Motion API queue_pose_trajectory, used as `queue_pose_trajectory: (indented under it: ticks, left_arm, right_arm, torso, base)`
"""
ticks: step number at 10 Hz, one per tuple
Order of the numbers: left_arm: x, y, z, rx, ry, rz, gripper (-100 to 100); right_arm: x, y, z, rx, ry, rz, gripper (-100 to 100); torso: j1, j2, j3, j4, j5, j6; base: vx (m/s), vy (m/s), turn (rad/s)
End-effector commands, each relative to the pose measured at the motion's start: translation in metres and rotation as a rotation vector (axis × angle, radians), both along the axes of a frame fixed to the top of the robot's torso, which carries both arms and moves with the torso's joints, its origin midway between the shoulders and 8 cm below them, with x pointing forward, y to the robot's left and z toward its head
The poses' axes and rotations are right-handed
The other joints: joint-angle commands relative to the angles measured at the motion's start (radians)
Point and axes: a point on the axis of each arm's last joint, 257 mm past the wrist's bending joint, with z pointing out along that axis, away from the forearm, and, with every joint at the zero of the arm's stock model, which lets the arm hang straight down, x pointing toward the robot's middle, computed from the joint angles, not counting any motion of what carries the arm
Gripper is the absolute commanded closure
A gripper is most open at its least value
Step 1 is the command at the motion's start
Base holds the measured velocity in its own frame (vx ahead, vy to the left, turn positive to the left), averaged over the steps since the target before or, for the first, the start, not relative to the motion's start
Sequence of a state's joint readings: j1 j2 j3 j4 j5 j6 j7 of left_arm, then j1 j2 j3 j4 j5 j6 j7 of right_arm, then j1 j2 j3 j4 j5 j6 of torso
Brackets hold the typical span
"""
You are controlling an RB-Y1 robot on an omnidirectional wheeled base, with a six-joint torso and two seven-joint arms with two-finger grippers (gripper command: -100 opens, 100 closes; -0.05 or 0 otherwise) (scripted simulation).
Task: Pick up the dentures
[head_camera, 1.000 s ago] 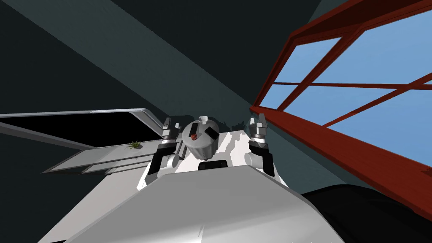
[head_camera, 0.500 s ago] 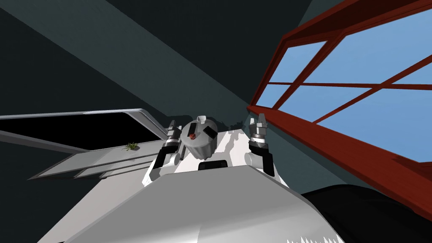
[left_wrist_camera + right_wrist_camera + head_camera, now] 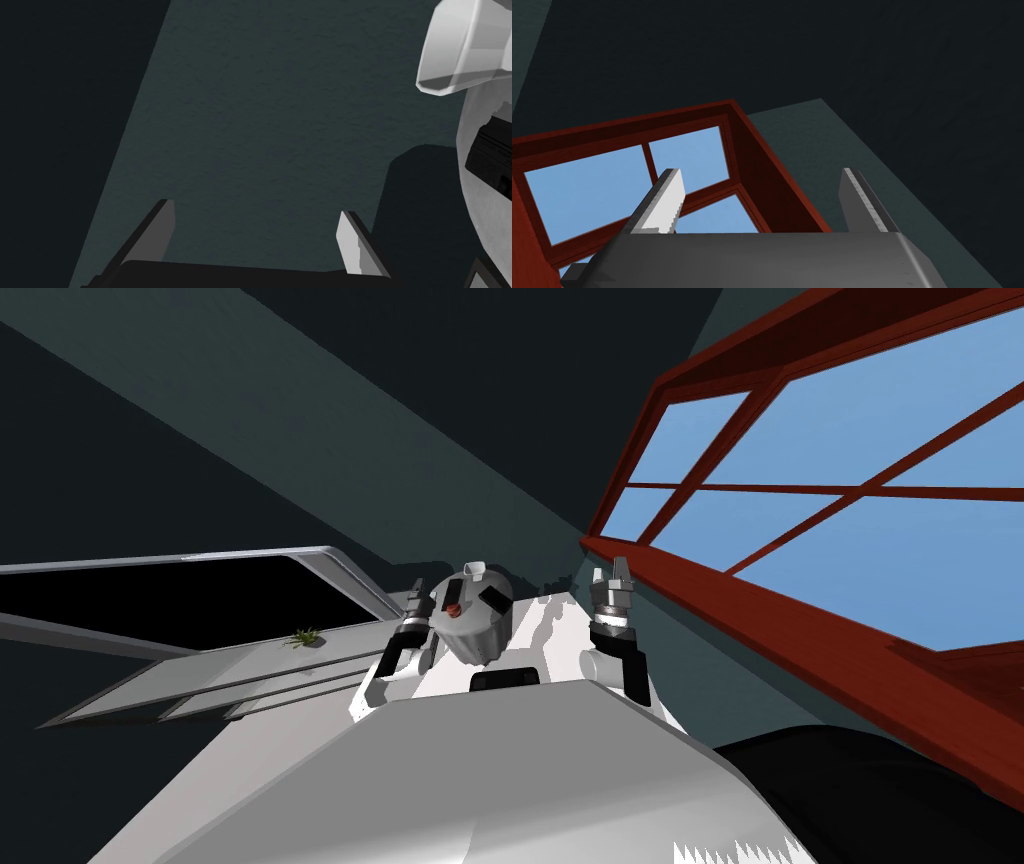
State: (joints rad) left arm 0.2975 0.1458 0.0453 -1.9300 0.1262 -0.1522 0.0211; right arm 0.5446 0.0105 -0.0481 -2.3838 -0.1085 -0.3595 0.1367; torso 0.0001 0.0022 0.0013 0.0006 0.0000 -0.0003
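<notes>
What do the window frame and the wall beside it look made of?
Window frame: likely stained or painted wood, matte reddish-brown bars, though no grain shows. Wall: probably painted plaster, dull dark teal with fine mottling.

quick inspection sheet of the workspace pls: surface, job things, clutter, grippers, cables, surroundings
surface: round grey table between my grippers
job's things: small reddish object, likely the dentures, on the table
clutter: small green plant on the far part of a grey panel on my left
grippers: left gripper open, empty, facing the dark teal wall; right gripper open, empty, pointing toward the window
cables: nothing seen
surroundings: window with red-brown frame on my right, blue beyond; black area beyond the panel
</notes>
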Motion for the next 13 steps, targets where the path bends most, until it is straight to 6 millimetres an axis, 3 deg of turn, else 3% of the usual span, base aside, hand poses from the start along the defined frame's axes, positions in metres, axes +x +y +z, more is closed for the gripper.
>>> queue_pose_trajectory:
  ticks: [1, 7, 13]
  left_arm:
    - [0.008, 0.001, -0.020, -0.013, 0.047, 0.000, -100]
    - [0.031, 0.000, -0.109, -0.057, 0.248, -0.005, -100]
    - [0.035, -0.007, -0.167, -0.070, 0.369, -0.011, -100]
  right_arm:
    - [0.000, 0.000, 0.000, 0.000, 0.000, 0.000, 0]
    - [0.000, 0.000, 0.000, 0.000, 0.000, 0.000, 0]
    - [0.000, 0.000, 0.000, 0.000, 0.000, 0.000, 0]
  torso:
    - [0.000, 0.000, 0.000, 0.000, 0.000, 0.000]
    - [0.002, -0.002, -0.001, 0.000, 0.000, 0.000]
    - [0.003, -0.003, -0.002, -0.001, 0.001, 0.000]
  base:
    - [-0.032, -0.005, -0.052]
    - [-0.024, 0.016, -0.060]
    - [0.012, 0.036, -0.009]
